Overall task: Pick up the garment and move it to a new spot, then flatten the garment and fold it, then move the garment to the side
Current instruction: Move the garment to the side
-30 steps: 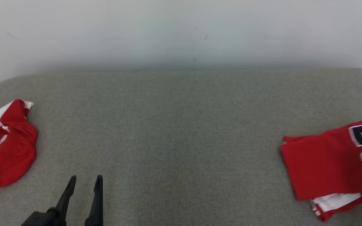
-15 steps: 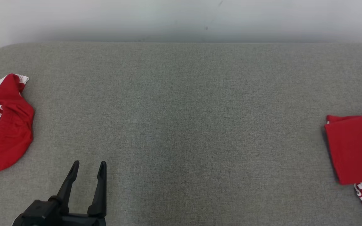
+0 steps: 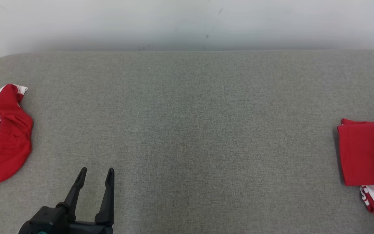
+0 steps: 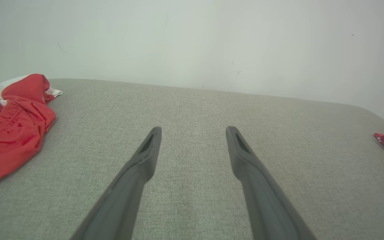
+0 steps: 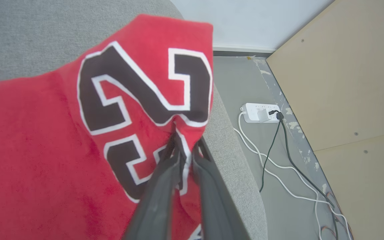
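**Folded red jersey at the cushion's right edge, pinched by the right gripper**

The grey cushion (image 3: 187, 130) spans the whole head view, with a pale wall (image 3: 187, 22) behind its far edge. Its broad middle is open fabric from the far edge to the near one.

The jersey (image 3: 365, 152) lies at the cushion's far right and is cut off by the frame. It is a flat red rectangle with a straight left edge, and a white-and-red striped layer pokes out under its near corner. In the right wrist view its top face carries a big black number outlined in white. There the cloth reaches the cushion's rounded side, beyond which are the floor (image 5: 238, 83) and a wooden panel (image 5: 345, 83).

At the far left end sits a crumpled red-and-white heap of cloth (image 3: 3, 139), well apart from the jersey.

The left gripper (image 3: 96, 169) is at the cushion's near left, fingers spread wide with nothing between them. The right gripper (image 5: 187, 143) is clamped on a fold of the jersey beside the number.

A white power strip (image 5: 258, 113) lies on the floor.
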